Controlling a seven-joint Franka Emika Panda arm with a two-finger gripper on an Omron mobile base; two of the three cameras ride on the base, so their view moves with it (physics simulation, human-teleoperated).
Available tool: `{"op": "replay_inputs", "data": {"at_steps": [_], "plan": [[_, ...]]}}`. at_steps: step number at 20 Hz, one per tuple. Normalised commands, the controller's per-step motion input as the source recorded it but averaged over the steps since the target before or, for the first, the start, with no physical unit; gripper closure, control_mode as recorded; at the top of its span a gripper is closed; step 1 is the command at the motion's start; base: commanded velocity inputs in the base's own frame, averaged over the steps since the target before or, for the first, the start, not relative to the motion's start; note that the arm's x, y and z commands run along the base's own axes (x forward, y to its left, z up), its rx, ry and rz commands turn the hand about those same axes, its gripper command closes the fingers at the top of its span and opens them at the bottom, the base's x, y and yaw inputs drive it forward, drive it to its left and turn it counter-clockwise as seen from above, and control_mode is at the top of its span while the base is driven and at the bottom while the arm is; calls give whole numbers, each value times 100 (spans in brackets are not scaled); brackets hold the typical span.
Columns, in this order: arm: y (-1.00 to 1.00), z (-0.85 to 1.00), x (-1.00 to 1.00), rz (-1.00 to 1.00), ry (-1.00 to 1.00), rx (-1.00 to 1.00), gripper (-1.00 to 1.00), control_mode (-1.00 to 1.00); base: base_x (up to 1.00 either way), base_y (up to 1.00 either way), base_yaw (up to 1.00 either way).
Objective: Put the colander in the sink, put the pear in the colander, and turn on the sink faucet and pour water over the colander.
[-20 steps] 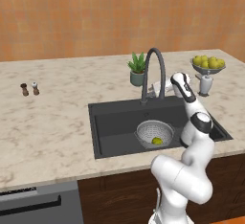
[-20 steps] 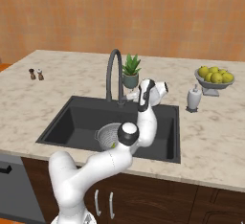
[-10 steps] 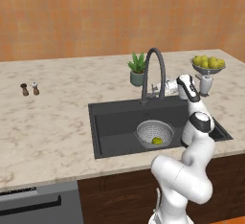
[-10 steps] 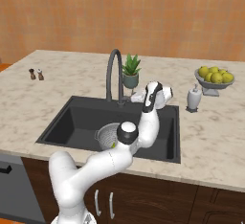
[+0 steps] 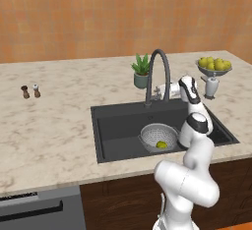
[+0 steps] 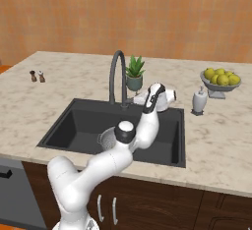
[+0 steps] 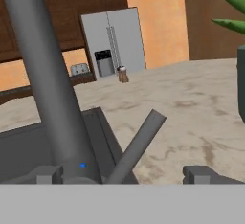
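open gripper (image 7: 122,173) at sink faucet (image 7: 50,89) lever

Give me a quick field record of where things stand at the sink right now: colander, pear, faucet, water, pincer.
colander: in the sink, near the middle, upright
pear: inside the colander
sink faucet: spout arched over the basin; lever sticks out at a slant between the fingertips
water: no stream visible
pincer: open, at the faucet base, straddling the lever, holding nothing
step left: turn on the faucet
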Motion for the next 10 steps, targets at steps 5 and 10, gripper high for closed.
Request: {"op": "replay_inputs", "data": {"at_steps": [5,10], "plan": [[-17,5,16,-4,0,0,-100,-100,0,0,0],[0,0,47,-12,1,0,100,-100,0,0,0]]}}
